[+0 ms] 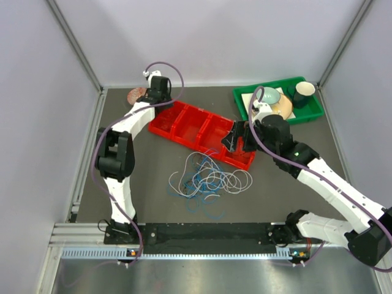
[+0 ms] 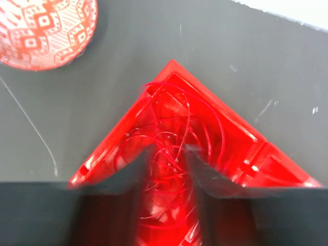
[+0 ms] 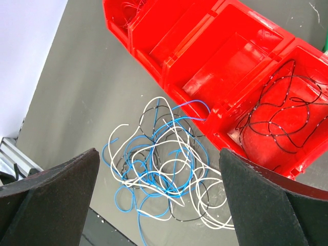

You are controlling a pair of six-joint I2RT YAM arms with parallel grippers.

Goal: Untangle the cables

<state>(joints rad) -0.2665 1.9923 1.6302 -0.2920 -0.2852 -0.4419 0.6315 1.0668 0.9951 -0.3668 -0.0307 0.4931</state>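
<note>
A loose tangle of white, blue and black cables point(image 1: 208, 177) point(image 3: 164, 174) lies on the grey mat in front of the red tray point(image 1: 184, 125) point(image 3: 205, 77). Thin red cables point(image 2: 171, 128) are coiled in the tray's left end compartment, and black cables point(image 3: 282, 110) fill the right end one. My left gripper point(image 1: 160, 97) point(image 2: 168, 154) hovers over the red cables with its jaws nearly shut and still closing. Over the tray's right end, my right gripper point(image 1: 235, 142) point(image 3: 159, 154) stands wide open and empty, above and behind the tangle.
A red-and-white patterned bowl point(image 1: 136, 95) point(image 2: 43, 28) sits on the mat just left of the tray's left end. A green tray point(image 1: 312, 111) at the back right holds bowls and a dark cup point(image 1: 303, 92). A metal rail point(image 1: 202, 251) runs along the near edge.
</note>
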